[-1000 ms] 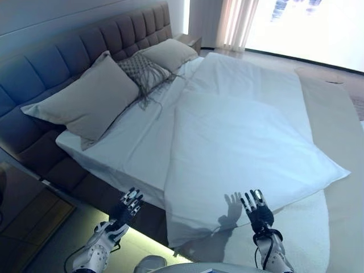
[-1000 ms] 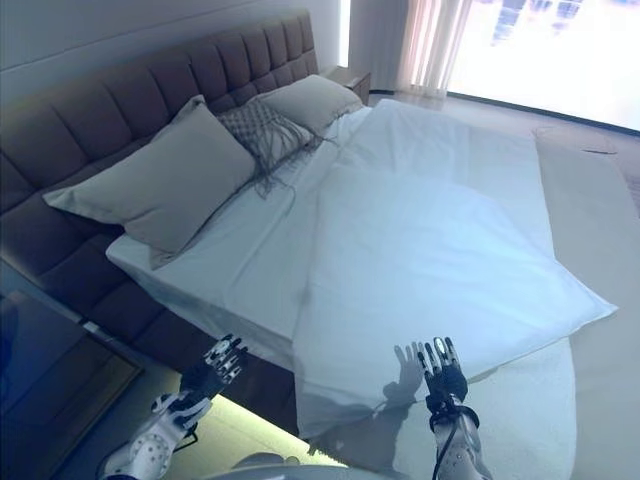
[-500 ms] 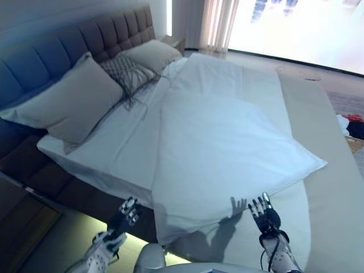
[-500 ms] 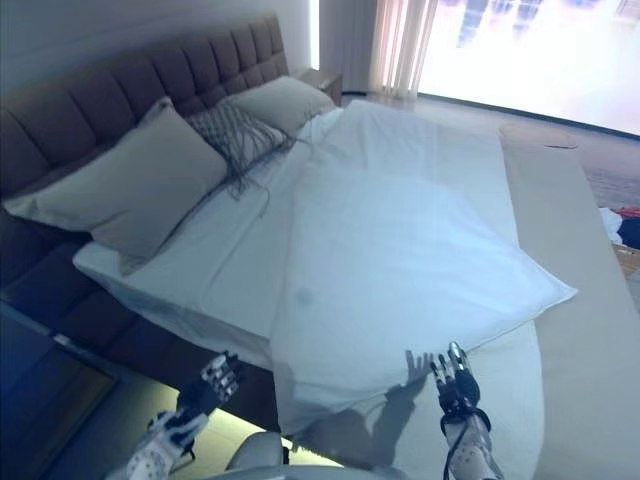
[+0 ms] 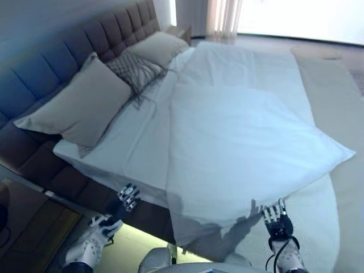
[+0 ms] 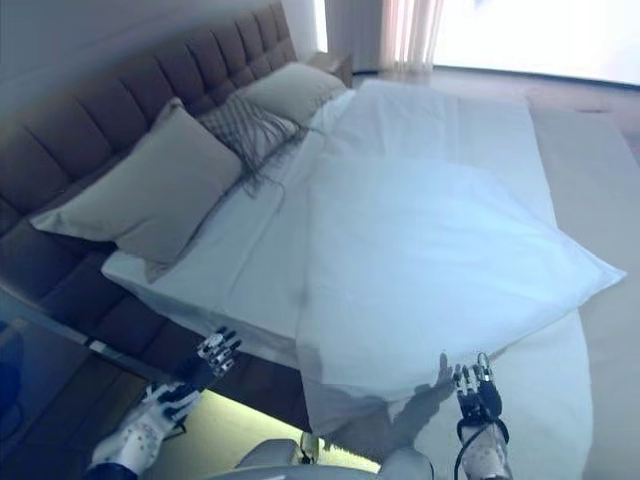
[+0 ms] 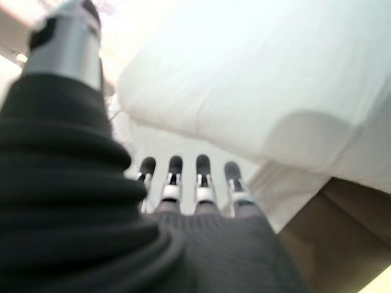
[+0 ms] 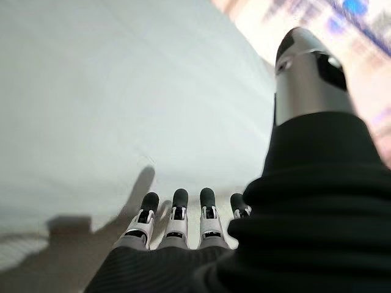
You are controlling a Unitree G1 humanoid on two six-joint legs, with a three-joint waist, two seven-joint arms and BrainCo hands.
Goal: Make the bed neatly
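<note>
The rumpled white duvet [image 5: 244, 136] lies askew across the bed, its near edge just ahead of the right hand [image 5: 278, 219], fingers straight and empty, while the left hand [image 5: 127, 197], equally spread, hovers off beside the bed's dark side.

Daylight is pouring in from the window [image 5: 296, 14] beyond the bed's [image 5: 136, 136] far end, glaring white there, brightening the duvet [image 5: 244, 142] and leaving the headboard [image 5: 62, 68] dim, while a shadow lies by the right robot hand [image 5: 277, 219].
</note>
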